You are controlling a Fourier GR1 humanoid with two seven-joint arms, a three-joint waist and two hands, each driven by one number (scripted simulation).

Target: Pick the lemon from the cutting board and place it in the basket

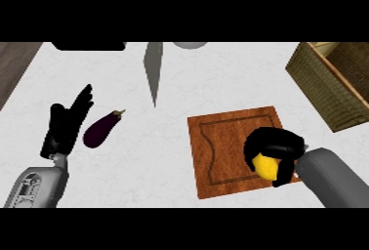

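Observation:
A yellow lemon (pixel 266 167) shows over the right part of the brown wooden cutting board (pixel 223 146). My right hand (pixel 275 145) is curled round the lemon, hiding most of it; only its lower yellow part peeks out under the fingers. The woven basket (pixel 323 85) stands at the far right edge, beyond the board, with its inside partly out of view. My left hand (pixel 69 124) rests open at the left, fingers straight and pointing up, away from the board.
A dark purple eggplant (pixel 101 129) lies just right of my left hand. A grey tapered object (pixel 153 68) hangs down from the top middle. A black item (pixel 89 46) and a grey round one (pixel 190 45) sit at the top edge.

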